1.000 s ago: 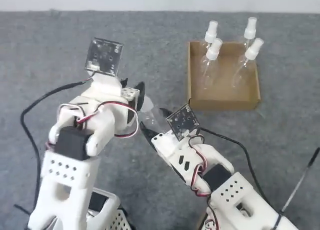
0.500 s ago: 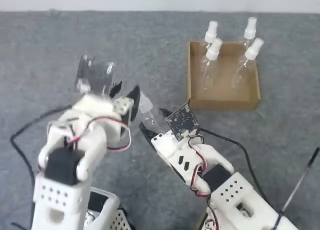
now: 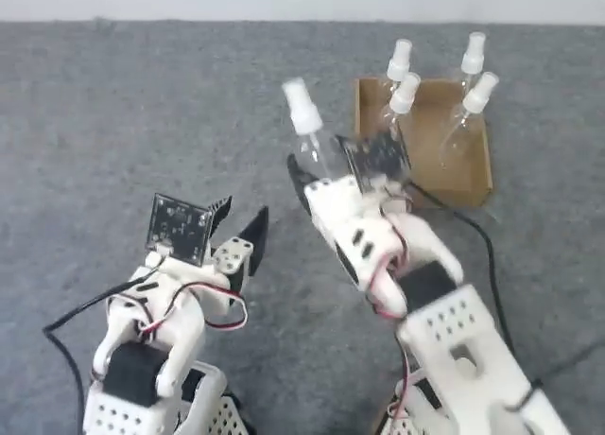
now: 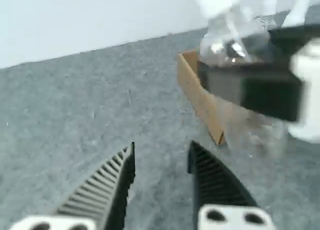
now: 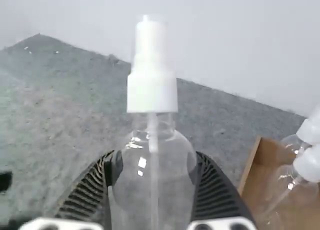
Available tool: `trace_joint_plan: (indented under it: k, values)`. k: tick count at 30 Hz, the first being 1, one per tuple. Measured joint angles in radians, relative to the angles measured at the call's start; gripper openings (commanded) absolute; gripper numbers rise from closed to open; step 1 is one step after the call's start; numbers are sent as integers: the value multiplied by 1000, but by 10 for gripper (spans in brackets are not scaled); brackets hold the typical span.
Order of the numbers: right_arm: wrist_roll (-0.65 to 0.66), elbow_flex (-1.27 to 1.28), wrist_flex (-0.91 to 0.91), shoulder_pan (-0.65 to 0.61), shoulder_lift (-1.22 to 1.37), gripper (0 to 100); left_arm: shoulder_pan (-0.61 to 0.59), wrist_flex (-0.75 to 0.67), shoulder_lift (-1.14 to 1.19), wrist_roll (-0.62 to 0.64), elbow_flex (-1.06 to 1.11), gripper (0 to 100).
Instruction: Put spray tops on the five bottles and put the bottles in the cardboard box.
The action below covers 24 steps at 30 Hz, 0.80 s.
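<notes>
Obs. 1: right pincer [image 5: 153, 182] is clamped on the round body of a clear plastic bottle [image 5: 152, 160], with its ribbed black fingers [image 5: 90, 190] pressed against either side. The bottle is upright, a white spray top [image 5: 151, 85] is seated on its neck, and the dip tube is visible inside. In the high view the right pincer [image 3: 319, 175] holds the bottle [image 3: 315, 149] just beside the left wall of the brown cardboard box [image 3: 423, 197], outside it (the base is hidden behind the arm, so contact with the table cannot be judged).

Obs. 2: left pincer [image 4: 161, 155] has its jaws spread, with nothing between them, over the grey carpet-like table cover [image 4: 75, 115]. In the high view it [image 3: 238, 222] sits well apart from the box, on the robot's side of the table.

Obs. 3: four clear bottles [image 3: 470, 61] with white spray tops lean inside the box, and the tops reach past the far rim.
</notes>
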Motion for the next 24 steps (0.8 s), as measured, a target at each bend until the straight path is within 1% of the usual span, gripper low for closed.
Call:
trace_joint_plan:
  k: [3, 6, 8, 10, 16, 19, 24]
  values:
    - [-5, -141, 48, 0, 157, 6, 34, -26, -29, 0, 43, 226]
    - [-5, -288, 115, 0, 293, 6, 60, -75, -40, 0, 89, 269]
    - [-5, -368, 178, -6, 354, 6, 66, -98, -43, 0, 104, 299]
    - [-5, -420, 235, -38, 381, 6, 72, -109, -43, 0, 110, 325]
    - [-5, -443, 319, -123, 382, 6, 71, -109, -43, 58, 112, 333]
    - [-5, -443, 374, -132, 348, 6, 71, -109, -43, 58, 112, 333]
    - [-5, -443, 485, -130, 216, 6, 72, -109, -44, 64, 112, 333]
